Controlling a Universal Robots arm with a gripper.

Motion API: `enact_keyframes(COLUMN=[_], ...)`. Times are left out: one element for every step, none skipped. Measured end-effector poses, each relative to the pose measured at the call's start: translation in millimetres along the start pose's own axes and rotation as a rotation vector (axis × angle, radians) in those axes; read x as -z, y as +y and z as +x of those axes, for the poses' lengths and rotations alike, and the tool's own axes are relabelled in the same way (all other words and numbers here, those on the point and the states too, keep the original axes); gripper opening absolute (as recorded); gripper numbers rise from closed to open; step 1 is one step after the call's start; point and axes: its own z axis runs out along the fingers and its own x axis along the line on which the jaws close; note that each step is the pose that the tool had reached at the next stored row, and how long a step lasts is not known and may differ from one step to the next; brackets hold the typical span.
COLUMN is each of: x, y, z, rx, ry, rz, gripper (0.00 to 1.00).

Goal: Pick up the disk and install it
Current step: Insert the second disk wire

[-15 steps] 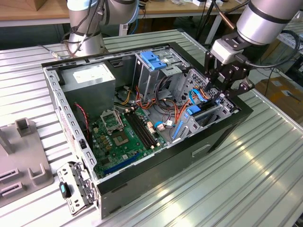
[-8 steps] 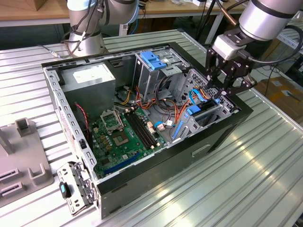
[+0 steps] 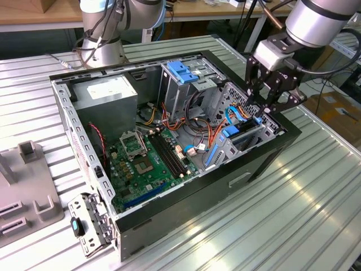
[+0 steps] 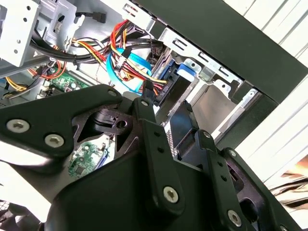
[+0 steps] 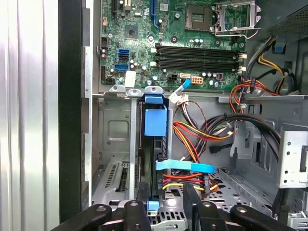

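At the exterior view's right end of the open computer case (image 3: pixel 265 158), the gripper (image 3: pixel 264 110) hangs with fingers apart just above the disk (image 3: pixel 243 137), seated upright in its bay.

Matt black gripper (image 3: pixel 269 104) links with bright metal screws; the disk (image 5: pixel 155 144) shows glossy blue plastic on dull grey metal. Ribbed table (image 3: pixel 282 214) gleams like brushed aluminium. Green motherboard (image 3: pixel 144 164) looks matt, the computer case (image 3: pixel 186 209) satin black.
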Motion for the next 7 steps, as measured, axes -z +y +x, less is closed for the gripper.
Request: enact_keyframes(x=[0.2,0.4,0.6,0.8,1.1,1.5,2.0], y=[0.0,0.0,0.0,-0.1,-0.1,-0.1,-0.2], z=[0.0,0.0,0.0,-0.1,-0.1,-0.1,-0.1], rx=[0.0,0.0,0.0,0.0,0.0,0.0,0.0], ry=[0.0,0.0,0.0,0.0,0.0,0.0,0.0], rz=[0.0,0.0,0.0,0.0,0.0,0.0,0.0], gripper=[0.42,0.42,0.42,0.42,0.42,0.42,0.42])
